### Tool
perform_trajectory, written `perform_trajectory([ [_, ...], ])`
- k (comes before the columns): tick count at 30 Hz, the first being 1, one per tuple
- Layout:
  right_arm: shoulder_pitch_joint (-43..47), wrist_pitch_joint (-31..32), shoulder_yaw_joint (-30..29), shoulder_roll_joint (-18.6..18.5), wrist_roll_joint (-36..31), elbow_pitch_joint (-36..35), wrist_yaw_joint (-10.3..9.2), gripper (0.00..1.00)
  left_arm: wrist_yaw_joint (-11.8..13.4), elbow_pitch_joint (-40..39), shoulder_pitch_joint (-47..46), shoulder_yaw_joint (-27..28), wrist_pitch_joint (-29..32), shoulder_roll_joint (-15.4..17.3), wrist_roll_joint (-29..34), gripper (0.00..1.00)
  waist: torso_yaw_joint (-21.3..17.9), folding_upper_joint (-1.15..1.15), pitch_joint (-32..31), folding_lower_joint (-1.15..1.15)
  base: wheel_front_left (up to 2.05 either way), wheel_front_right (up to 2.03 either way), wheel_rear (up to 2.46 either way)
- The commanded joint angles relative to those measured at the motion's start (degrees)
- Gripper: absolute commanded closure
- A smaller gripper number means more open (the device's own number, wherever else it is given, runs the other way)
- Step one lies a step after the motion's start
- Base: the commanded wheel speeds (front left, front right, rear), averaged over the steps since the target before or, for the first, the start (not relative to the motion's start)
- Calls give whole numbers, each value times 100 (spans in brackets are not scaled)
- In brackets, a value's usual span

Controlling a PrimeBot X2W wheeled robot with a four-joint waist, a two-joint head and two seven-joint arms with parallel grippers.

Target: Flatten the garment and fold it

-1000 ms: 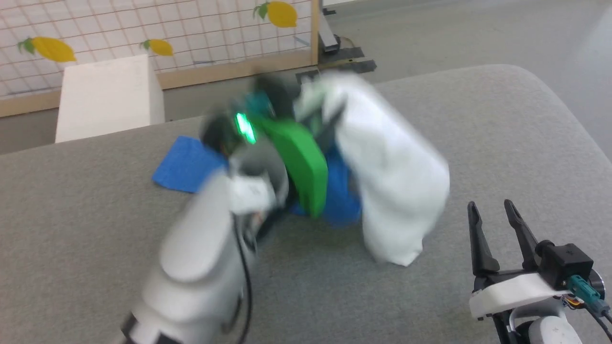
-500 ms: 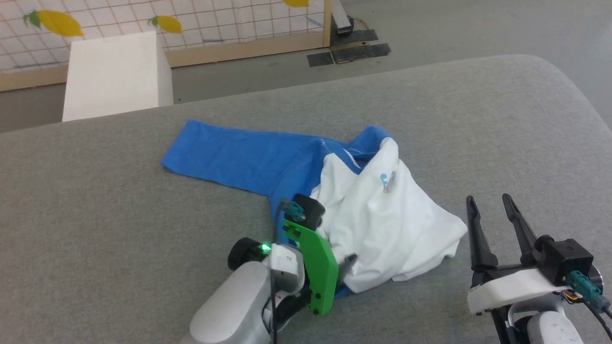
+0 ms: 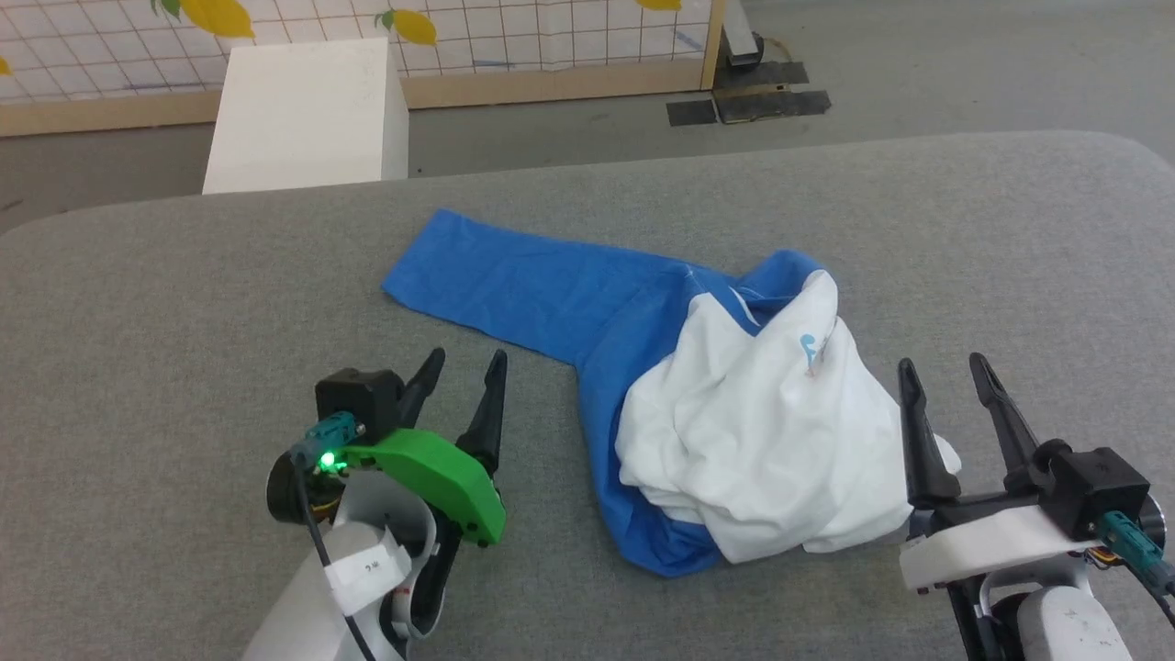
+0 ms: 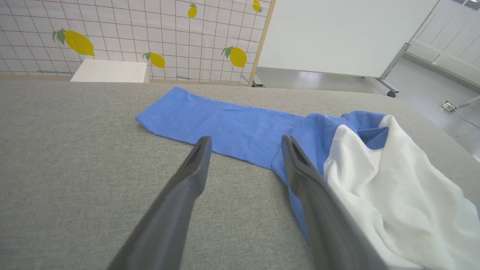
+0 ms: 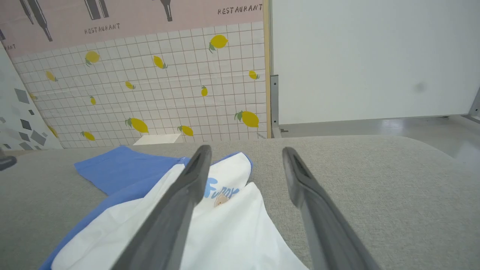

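Loosely bunched garment point(image 3: 753, 431) on seemingly felt-like tabletop point(image 3: 184, 303).

- We get bright, even light; the garment point(image 3: 762, 441) casts a faint, soft shadow.
- Our wrist views bow at the edges; our head view is sharp.

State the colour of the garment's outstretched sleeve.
Bright blue; the sleeve of the garment shows best in the head view.

Your head cam high, looks fwd and down on grey table point(image 3: 138, 321), L and R wrist cams low, close to it, facing far wall point(image 4: 112, 37), all share garment point(image 3: 753, 431)
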Motion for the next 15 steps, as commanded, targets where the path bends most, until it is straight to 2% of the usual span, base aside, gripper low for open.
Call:
perform_trajectory([
  [1, -101, 4, 8, -4, -38, -36, -9, 0, 16, 48, 24, -30, 29, -30, 30, 0, 21, 0, 67, 0, 0, 0, 0],
  [5, -155, 20, 59, -4, -28, -44, -9, 0, 17, 357, -178, -213, 188, -196, 71, 0, -58, 0, 184, 0, 0, 0, 0],
  [8, -195, 19, 115, -4, 9, -26, -9, 0, -72, 616, -366, -375, 366, -327, 55, 0, -194, 0, 255, 0, 0, 0, 0],
  [12, -218, 10, 158, -4, 60, 28, -9, 0, -134, 970, -534, -574, 796, -417, 11, 0, -409, 0, 299, 0, 0, 0, 0],
  [15, -206, 1, 169, -4, 78, 72, -9, 0, 46, 1249, -544, -693, 1435, -381, 13, 0, -555, 0, 291, 0, 0, 0, 0],
])
